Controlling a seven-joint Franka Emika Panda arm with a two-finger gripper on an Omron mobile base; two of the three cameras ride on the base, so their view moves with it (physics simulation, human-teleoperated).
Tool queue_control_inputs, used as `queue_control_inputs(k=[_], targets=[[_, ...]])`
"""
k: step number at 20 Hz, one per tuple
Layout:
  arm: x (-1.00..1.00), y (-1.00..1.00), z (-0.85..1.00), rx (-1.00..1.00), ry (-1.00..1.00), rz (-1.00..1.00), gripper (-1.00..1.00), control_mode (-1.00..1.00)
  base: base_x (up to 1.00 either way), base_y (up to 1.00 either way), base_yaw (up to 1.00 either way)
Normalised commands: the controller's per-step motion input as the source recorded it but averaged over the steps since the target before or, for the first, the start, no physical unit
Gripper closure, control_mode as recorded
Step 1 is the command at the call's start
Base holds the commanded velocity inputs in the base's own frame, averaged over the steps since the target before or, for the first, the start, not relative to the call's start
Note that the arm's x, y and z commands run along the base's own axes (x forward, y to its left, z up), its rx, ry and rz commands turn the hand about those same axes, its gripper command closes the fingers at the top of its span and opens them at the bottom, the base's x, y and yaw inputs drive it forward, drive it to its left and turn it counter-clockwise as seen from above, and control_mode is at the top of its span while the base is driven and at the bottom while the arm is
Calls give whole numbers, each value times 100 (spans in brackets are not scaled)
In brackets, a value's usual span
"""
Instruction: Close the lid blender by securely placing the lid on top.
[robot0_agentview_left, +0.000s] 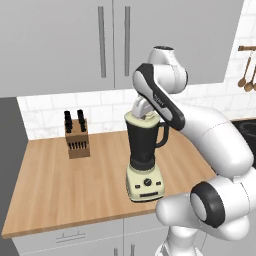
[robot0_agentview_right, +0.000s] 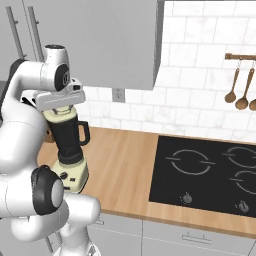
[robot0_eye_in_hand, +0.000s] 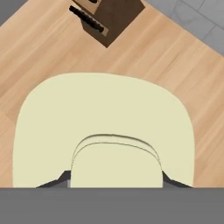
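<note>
Right now the gripper (robot0_eye_in_hand: 116, 181) sits directly over the blender jar, fingers either side of the raised knob of the lid (robot0_eye_in_hand: 105, 113); in the hand view the dark fingertips (robot0_eye_in_hand: 59, 181) show just at the knob's two flanks, pressed against it as far as can be seen, so the hand is clamped on the lid. The lid, pale cream and rounded-square, lies across the jar mouth in the left base view (robot0_agentview_left: 142, 118) and right base view (robot0_agentview_right: 60, 117); whether it is fully seated or a hair above the rim can't be told. Blender (robot0_agentview_left: 144, 160) stands upright on the wooden counter (robot0_agentview_left: 75, 190), dark tapered jar w/ side handle on a cream base w/ black dial and buttons; jar contents not visible. Behind and to its left, well apart, a wooden knife block (robot0_agentview_left: 77, 135) w/ black handles stands near the tiled wall. In the right base view a black induction hob (robot0_agentview_right: 210, 175) is set into the counter to the blender's right, and wooden spoons (robot0_agentview_right: 240, 92) hang from a rail above it.
</note>
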Motion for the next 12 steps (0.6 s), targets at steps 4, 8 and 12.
queue_control_inputs(k=[4,8,12], targets=[[0,7,-61,-3,0,0,100,-100,0,0,0],[0,6,-60,-3,0,0,-100,-100,0,0,0],[0,0,-52,-1,0,0,-100,-100,0,0,0]])
